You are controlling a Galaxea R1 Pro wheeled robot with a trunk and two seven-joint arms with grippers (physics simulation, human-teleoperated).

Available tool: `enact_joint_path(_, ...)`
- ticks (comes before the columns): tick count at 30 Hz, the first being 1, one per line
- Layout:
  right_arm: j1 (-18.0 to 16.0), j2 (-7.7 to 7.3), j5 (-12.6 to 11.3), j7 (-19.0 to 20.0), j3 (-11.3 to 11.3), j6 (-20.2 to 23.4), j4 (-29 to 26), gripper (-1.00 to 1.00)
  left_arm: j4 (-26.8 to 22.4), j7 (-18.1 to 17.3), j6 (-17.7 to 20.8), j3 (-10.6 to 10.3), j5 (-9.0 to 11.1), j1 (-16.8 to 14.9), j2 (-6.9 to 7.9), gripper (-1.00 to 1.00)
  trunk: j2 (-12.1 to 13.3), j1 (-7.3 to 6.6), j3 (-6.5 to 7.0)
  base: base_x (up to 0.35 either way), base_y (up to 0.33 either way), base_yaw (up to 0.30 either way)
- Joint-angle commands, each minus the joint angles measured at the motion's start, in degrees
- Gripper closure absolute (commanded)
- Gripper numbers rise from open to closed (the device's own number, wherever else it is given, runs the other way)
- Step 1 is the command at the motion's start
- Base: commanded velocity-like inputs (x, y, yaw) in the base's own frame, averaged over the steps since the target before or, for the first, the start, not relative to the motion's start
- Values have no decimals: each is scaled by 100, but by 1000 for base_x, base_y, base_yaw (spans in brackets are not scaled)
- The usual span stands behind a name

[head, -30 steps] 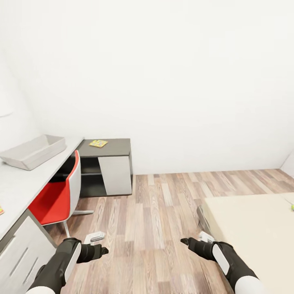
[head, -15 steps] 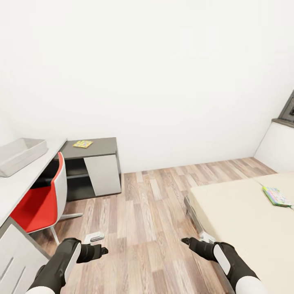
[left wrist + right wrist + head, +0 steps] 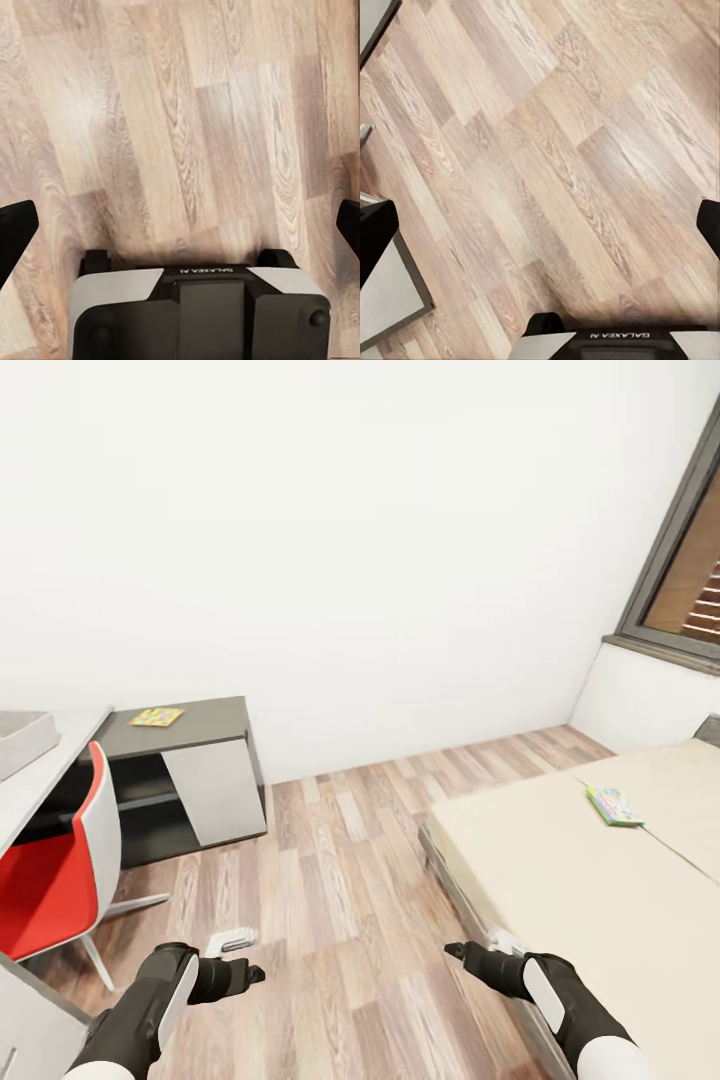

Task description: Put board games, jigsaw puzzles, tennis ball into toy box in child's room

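A board game (image 3: 614,806) with a green, busy cover lies flat on the beige bed (image 3: 560,890) at the right. At the left edge I see a corner of the pale grey toy box (image 3: 20,738) on the table (image 3: 40,785). A thin yellow multicoloured board (image 3: 157,716), likely a jigsaw puzzle, rests on a dark grey cabinet. My left gripper (image 3: 255,973) (image 3: 180,225) and right gripper (image 3: 452,951) (image 3: 540,229) hang low over the wood floor, both open and holding nothing. The tennis ball is out of view.
A red and white chair (image 3: 50,880) stands tucked at the table. The dark grey cabinet (image 3: 180,780) sits against the white wall. A grey-framed window (image 3: 690,570) is at the far right. Wood-plank floor (image 3: 340,860) runs between the cabinet and the bed.
The whole view has swung to the right: the toy box and table slid to the left edge, and more of the bed plus the window came in. Both arms hold the same pose.
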Motion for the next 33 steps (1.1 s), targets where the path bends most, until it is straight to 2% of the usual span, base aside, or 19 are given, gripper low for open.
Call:
enact_joint_path(1,-6,5,-5,17,-25,38,-3,-100,-8,-14,34,12,10,-4,-1,-100,-13,2,-17,-174,-73,-255)
enact_joint_path(11,-6,2,-1,17,-27,46,2,-100,-8,-14,33,21,8,-3,-1,-100,-13,2,-68,-144,-127,-252)
enact_joint_path(33,-6,2,0,22,-20,46,4,-100,-8,-14,32,22,8,-4,-1,-100,-13,2,-193,-6,-6,-236)
